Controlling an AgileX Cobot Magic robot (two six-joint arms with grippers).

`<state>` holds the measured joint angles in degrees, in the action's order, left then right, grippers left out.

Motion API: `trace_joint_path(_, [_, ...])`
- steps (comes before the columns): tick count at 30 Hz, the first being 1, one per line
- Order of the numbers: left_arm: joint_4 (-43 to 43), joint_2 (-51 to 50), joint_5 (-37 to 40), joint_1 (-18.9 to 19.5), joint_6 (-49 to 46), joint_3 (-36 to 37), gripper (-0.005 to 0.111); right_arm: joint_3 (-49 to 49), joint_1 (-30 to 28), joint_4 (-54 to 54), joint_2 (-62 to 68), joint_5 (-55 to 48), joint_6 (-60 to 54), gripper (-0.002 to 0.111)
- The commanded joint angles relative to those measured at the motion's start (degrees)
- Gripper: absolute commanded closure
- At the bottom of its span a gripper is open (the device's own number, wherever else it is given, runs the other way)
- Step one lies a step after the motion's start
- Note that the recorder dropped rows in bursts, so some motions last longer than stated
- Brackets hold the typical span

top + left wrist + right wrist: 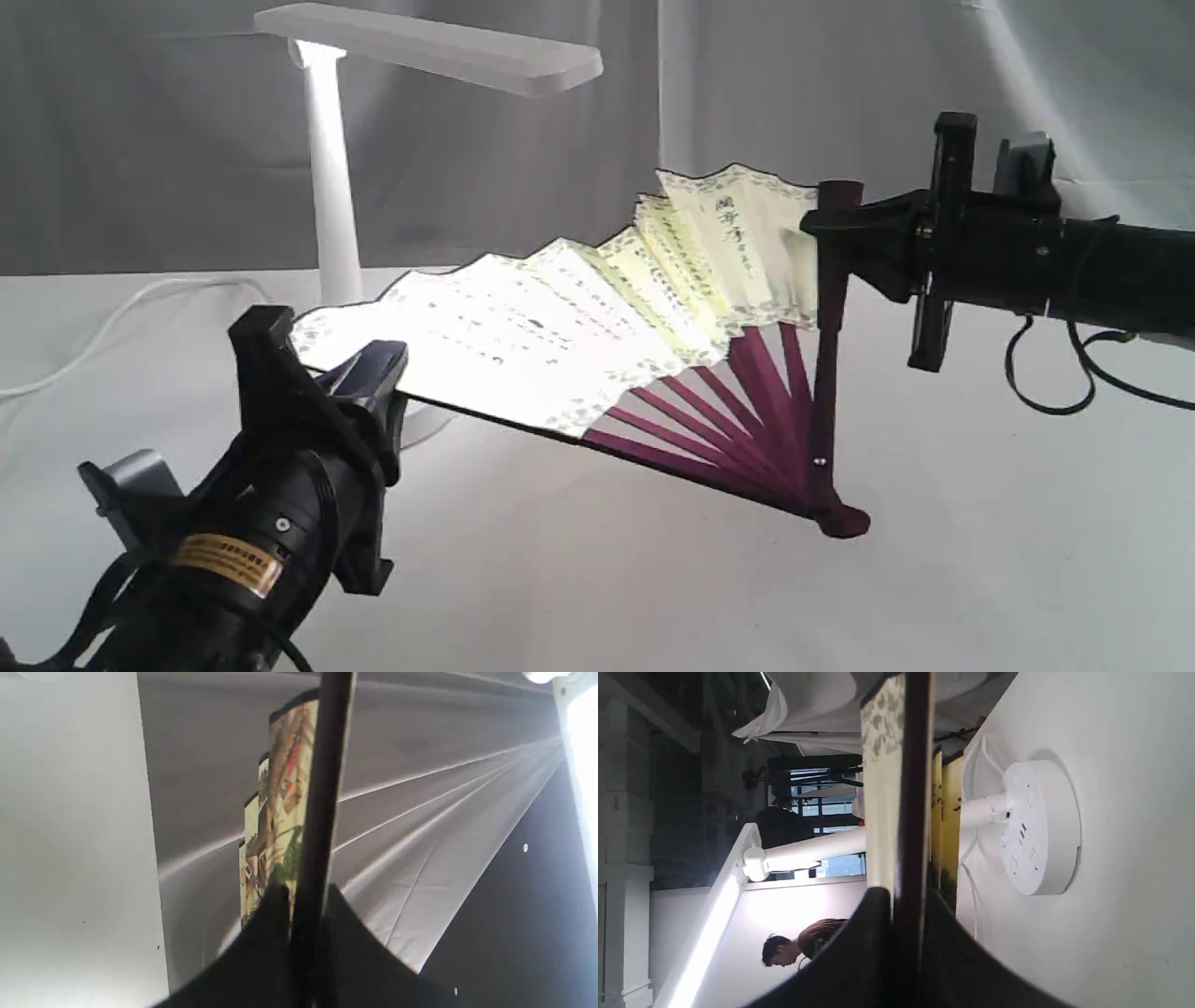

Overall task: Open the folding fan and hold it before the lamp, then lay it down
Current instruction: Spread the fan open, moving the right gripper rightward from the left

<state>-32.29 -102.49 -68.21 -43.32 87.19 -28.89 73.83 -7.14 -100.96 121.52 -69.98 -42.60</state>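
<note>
Folding fan (560, 345), spread before the lamp (331, 187), is clenched at both outer ribs by left gripper (322, 359) and right gripper (826, 229), so uneven pulling could tear its paper.

The folding fan (560, 345) hangs spread between the two arms, in front of the lamp (331, 187) and below its head. The left gripper (327, 366) has its jaws closed on the fan's left end rib, and the right gripper (829, 226) has its jaws closed on the upright right end rib near its top. The fan's pivot is lowest, close to the surface (934, 560). The lamp stands on the surface behind the fan's left half, and its cord (112, 327) trails off to the left.
</note>
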Motion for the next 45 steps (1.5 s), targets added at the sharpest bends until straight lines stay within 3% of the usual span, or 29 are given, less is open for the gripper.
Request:
trace_joint_path(1, [-8.7,1.1,-1.8,-3.4,0.1,0.3,0.107,0.0,-1.6,1.0,0.0,0.0,-1.9,0.108])
trace_joint_path(12, [-25.5,1.1,-1.8,-11.5,-0.7,0.3,0.107,0.0,-6.2,1.0,0.0,0.0,-1.5,0.108])
trace_joint_path(30, [-26.9,1.1,-1.8,-11.5,-0.5,-2.1,0.107,0.0,-15.2,4.2,0.0,0.0,1.2,0.108])
trace_joint_path(45, [-28.9,1.1,-1.8,-11.5,-0.3,-2.9,0.107,0.0,-16.2,4.2,0.0,0.0,5.2,0.108])
